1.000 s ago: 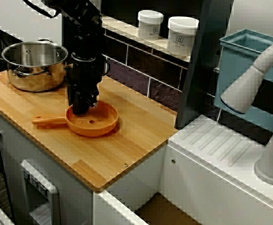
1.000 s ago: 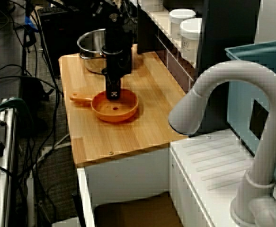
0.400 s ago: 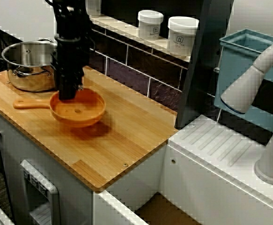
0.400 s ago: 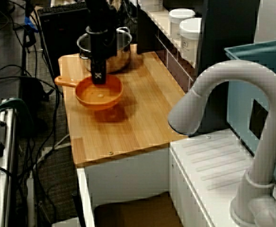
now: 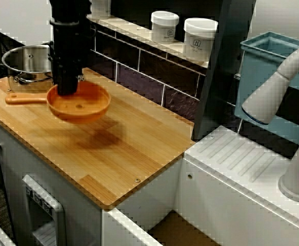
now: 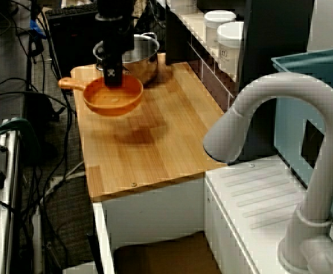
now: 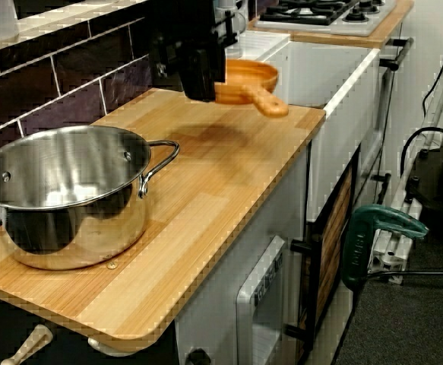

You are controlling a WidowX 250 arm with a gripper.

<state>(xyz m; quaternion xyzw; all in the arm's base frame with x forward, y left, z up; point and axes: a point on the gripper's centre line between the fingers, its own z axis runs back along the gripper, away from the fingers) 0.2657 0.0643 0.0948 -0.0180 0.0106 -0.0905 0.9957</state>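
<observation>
In the view from the front, a steel pot (image 5: 34,72) stands at the far left of the wooden counter (image 5: 123,159). Just right of it the black gripper (image 5: 67,89) points straight down from its arm. Its jaws are closed on the back rim of an orange pan (image 5: 80,102), though the narrow gap between them is hidden behind the rim.

The pan hangs roughly level above the counter, clear of the wood. Its handle (image 5: 23,98) sticks out to the left, in front of the pot's base, and its shadow (image 5: 105,138) falls on the boards below and to the right.

Further right, two white jars (image 5: 164,25) sit on the tiled ledge behind the counter. Past a dark post are a blue bin (image 5: 272,77) and a pale faucet (image 5: 277,92) over the white draining board (image 5: 241,159).

In the view from the sink side, the gripper (image 6: 113,80) again grips the pan (image 6: 113,97), which is near the pot (image 6: 135,57) but apart from it.

In the view from the pot's end, the pot (image 7: 61,190) fills the left foreground. The gripper (image 7: 198,80) and the raised pan (image 7: 244,76) are beyond it, above the far part of the counter.
</observation>
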